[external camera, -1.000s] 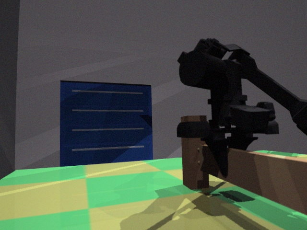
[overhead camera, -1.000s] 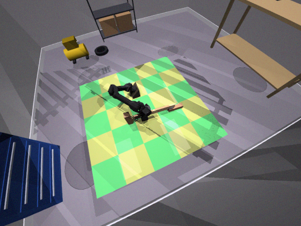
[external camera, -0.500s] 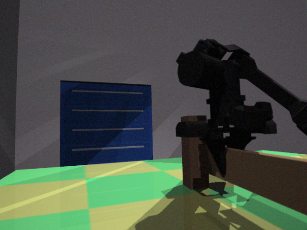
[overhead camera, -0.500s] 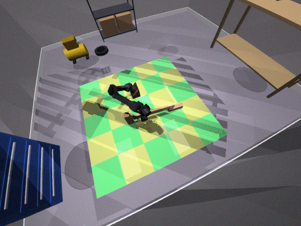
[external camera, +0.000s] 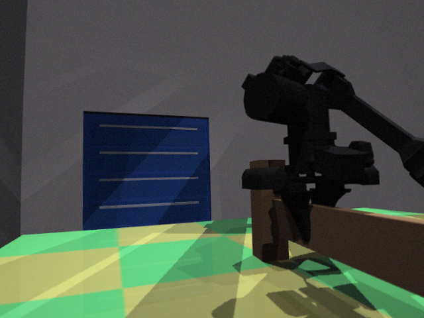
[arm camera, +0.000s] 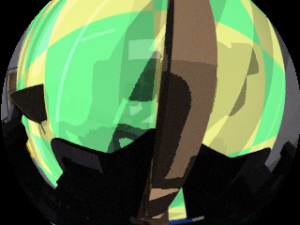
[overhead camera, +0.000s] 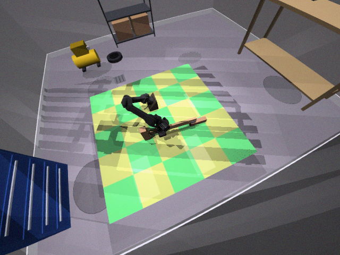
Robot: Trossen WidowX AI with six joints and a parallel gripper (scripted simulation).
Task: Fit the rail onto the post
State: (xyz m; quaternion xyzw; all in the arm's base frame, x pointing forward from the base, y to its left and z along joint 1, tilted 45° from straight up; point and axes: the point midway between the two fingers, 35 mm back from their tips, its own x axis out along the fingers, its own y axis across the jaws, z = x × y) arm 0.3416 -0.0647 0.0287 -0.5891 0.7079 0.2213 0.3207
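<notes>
The long brown rail point(overhead camera: 182, 123) point(external camera: 362, 236) point(arm camera: 194, 47) is raised off the mat at its near end and looks about level. Its far end is at the bracket on the low footboard block point(overhead camera: 201, 120); the exact seating is too small to tell. My gripper point(overhead camera: 163, 132) point(external camera: 308, 220) point(arm camera: 165, 134) is shut on the rail near its post end, one finger on each side. The short post point(overhead camera: 143, 133) point(external camera: 260, 222) stands upright just beyond that end. In the exterior view the rail end overlaps the post's side; shadow hides the pegs, and whether the end touches cannot be told.
The arm reaches from its dark base point(overhead camera: 153, 102) across the green and yellow checkered mat point(overhead camera: 189, 175). Beyond the mat are a blue drawer cabinet point(overhead camera: 52, 197) point(external camera: 147, 167), a yellow machine point(overhead camera: 86, 59), a tyre point(overhead camera: 114, 57), a shelf rack and a wooden bench point(overhead camera: 290, 68).
</notes>
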